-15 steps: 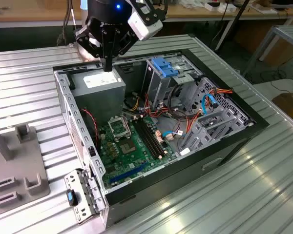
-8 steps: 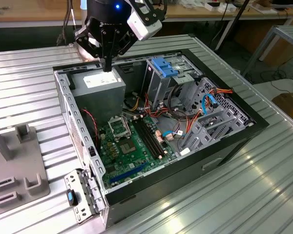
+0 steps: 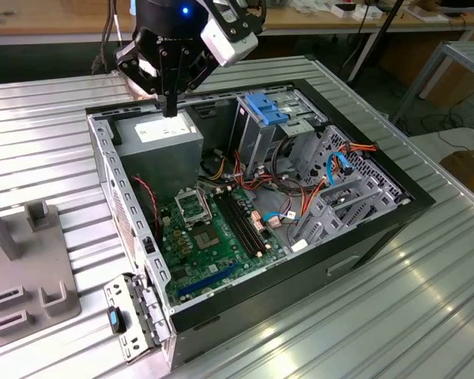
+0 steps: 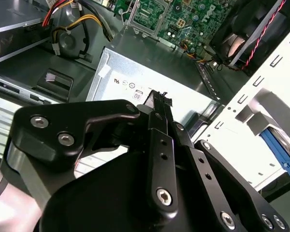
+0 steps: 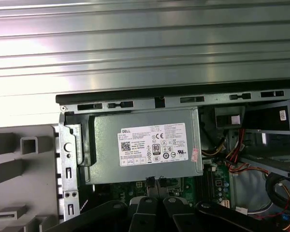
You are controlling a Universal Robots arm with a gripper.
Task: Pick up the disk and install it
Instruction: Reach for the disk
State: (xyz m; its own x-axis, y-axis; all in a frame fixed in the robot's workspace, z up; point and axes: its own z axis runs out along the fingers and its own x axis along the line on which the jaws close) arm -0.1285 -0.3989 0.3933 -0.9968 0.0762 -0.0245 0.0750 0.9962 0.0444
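Observation:
My gripper (image 3: pixel 170 109) hangs just above the far corner of an open computer case (image 3: pixel 126 213), on the exterior view's left. Its black fingers (image 4: pixel 159 125) are pressed together with nothing between them. The tips (image 5: pixel 152 183) point down at the edge of the grey power-supply box (image 5: pixel 145 145) with the white label. Beyond the case's perforated rear wall a strip of blue plastic rail (image 4: pixel 279 147) shows. It seems to be the disk's frame, and the rest of the disk is hidden.
A grey fixture (image 3: pixel 31 276) with slots and posts stands outside the case at the exterior view's left. Inside are a green motherboard (image 3: pixel 213 237), loose cables (image 3: pixel 300 197) and a metal drive cage with a blue latch (image 3: pixel 265 106). The ribbed metal table (image 3: pixel 379 316) surrounds the case.

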